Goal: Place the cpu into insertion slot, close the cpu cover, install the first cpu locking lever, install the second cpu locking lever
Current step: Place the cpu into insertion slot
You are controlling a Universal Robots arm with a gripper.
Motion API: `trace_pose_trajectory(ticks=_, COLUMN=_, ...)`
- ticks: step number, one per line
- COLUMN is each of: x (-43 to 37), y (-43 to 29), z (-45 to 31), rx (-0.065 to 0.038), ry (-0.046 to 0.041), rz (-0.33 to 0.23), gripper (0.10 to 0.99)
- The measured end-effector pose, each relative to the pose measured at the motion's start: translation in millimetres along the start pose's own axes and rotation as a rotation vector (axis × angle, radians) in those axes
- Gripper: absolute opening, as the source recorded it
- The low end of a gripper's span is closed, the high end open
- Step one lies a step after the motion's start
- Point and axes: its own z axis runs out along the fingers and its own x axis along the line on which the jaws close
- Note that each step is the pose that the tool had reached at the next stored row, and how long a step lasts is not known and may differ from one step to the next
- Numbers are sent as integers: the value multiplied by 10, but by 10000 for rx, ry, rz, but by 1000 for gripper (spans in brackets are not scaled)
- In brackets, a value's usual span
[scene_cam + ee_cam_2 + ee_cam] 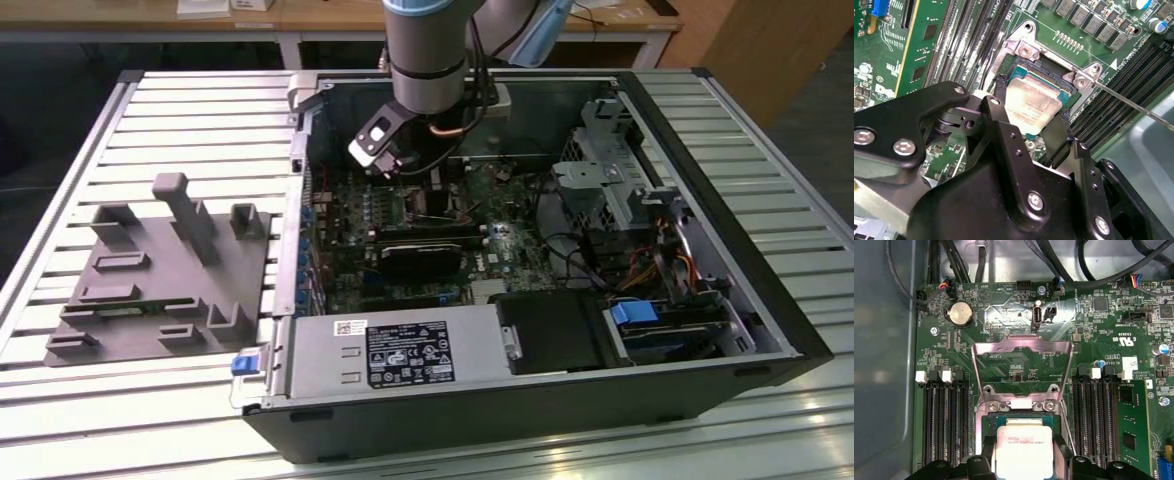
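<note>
Exterior view: the gripper (414,175) is down inside the PC case (534,410), over the motherboard's far end.

Second wrist view: it's pinching two opposite edges of the cpu (1031,105), a flat dull-silver square right over the insertion slot (1026,49). Can't tell if it's seated.

First wrist view: the cpu cover (1021,344) stands flipped open. The chip's probably light, stiff and delicate underneath, so edges only.

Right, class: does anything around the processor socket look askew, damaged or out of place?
Nothing stands out. The tool grips the cpu squarely over the insertion slot. The cpu cover is swung open behind it, and no damage shows.
</note>
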Motion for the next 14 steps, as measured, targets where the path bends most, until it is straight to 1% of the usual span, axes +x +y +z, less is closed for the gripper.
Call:
trace_pose_trajectory(ticks=12, x=4, y=-7, z=17, rx=0, ry=-2, rz=15, gripper=537)
trace_pose_trajectory(ticks=14, x=4, y=-7, z=17, rx=0, ry=-2, rz=15, gripper=549)
